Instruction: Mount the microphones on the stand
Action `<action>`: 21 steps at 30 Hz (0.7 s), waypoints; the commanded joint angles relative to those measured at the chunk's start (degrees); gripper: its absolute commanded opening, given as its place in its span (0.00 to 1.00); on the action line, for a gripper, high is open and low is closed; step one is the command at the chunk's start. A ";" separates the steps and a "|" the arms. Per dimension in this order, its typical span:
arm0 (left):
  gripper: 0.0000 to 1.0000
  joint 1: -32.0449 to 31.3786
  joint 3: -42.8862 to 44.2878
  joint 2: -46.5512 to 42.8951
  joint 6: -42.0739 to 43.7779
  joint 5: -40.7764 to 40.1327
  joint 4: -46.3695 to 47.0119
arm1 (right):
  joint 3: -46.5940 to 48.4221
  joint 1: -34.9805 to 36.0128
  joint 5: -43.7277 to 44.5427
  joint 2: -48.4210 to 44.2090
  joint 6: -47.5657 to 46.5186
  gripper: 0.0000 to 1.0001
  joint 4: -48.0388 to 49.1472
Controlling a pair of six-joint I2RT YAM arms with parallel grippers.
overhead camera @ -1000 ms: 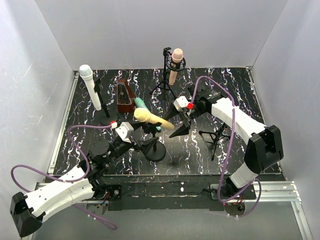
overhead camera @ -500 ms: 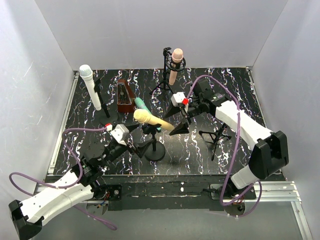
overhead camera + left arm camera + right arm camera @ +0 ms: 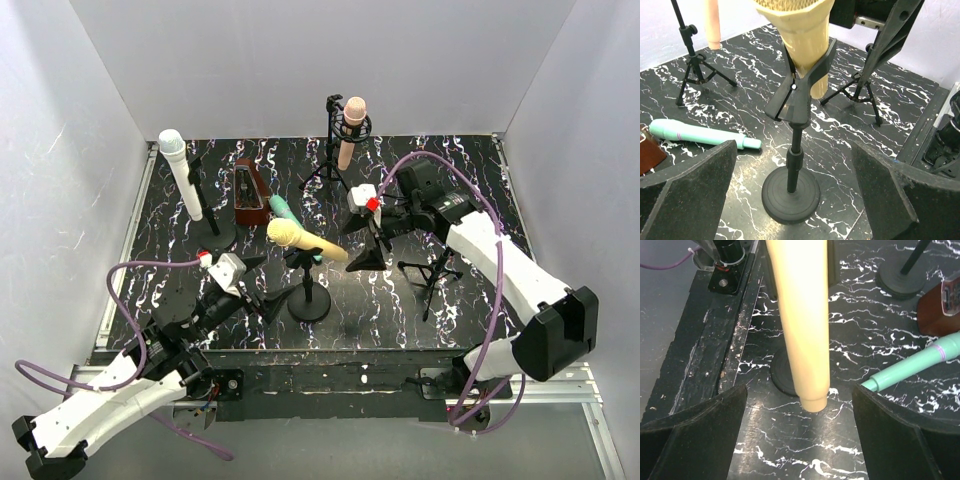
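Plainly the left gripper (image 3: 794, 150) and right gripper (image 3: 799, 390) gaped empty, so retreating straight would spare the clipped yellow microphone (image 3: 300, 238).

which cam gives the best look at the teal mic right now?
Left wrist: the teal microphone lies flat, with nearly its whole length clear. Top external shows its head end, but the yellow microphone crosses over the rest. Right wrist catches most of its length, the head end cut off at the frame edge.

Robotics lab test booth: plain white walls (image 3: 300, 60), black marbled tabletop (image 3: 400, 310), cabled robot arms (image 3: 500, 270) by a metal rail (image 3: 600, 420).
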 commanded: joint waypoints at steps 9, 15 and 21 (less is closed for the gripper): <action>0.98 0.16 1.74 -0.21 -2.18 -0.46 -4.40 | 1.68 0.13 4.88 -9.44 -11.04 0.93 -22.24; 0.98 0.16 -2.74 -1.97 -2.01 -0.20 0.79 | -2.71 -3.38 1.46 -14.72 -10.61 0.94 -21.64; 0.98 0.16 -4.07 0.93 -0.95 -0.20 3.95 | -9.83 -7.86 -7.05 -18.85 -6.04 0.94 -16.45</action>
